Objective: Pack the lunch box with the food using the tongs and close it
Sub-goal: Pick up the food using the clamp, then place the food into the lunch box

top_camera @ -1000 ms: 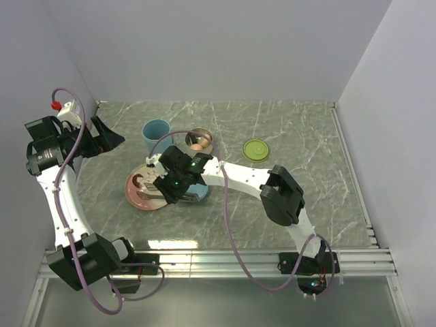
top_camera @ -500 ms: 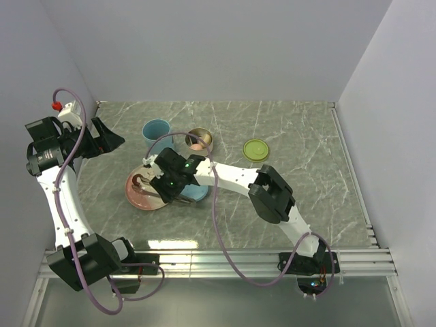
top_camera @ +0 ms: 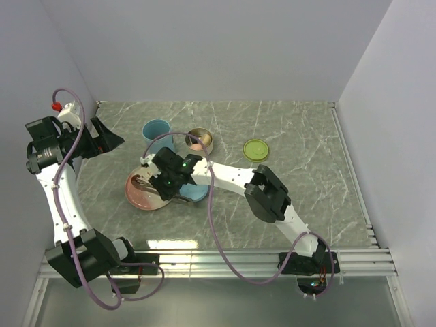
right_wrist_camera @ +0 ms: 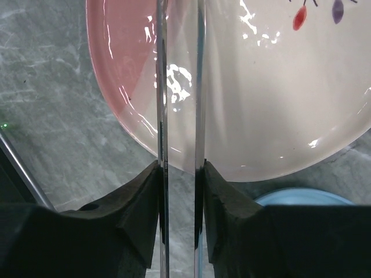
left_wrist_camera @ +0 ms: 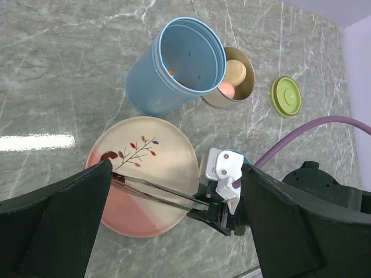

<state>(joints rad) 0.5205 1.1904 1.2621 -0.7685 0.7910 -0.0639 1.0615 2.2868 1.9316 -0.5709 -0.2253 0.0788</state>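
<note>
From above, the left arm stood along the left edge of the table (top_camera: 313, 197), with the left gripper (top_camera: 107, 140) up near the far left corner, touching nothing. The right arm reached across from the near edge, and the right gripper (top_camera: 158, 187) sat over the plate (top_camera: 136, 199), which lay in the left half of the table about midway between the near and far edges. Its grip could not be read from there. Toward the far edge stood a blue cup (top_camera: 156, 133), with a metal tin (top_camera: 199, 141) just beside it and a green lid (top_camera: 256, 149) apart to the right. A blue disc (top_camera: 199, 193) lay at the plate's right rim, partly under the arm. In the left wrist view, the left fingers (left_wrist_camera: 55, 229) stood wide apart with nothing between them. Beyond them the tongs (left_wrist_camera: 153, 190) stretched across the plate, tips toward its left rim and the other end in the right gripper. The tin held a beige egg (left_wrist_camera: 235, 70) and a pinkish piece (left_wrist_camera: 226, 90), and a small orange bit (left_wrist_camera: 170, 72) lay inside the cup. In the right wrist view, each of the right fingers (right_wrist_camera: 136, 202) pressed on one arm of the tongs, clamping them to a narrow gap above the plate. Whether the tips touched the plate could not be told.
</note>
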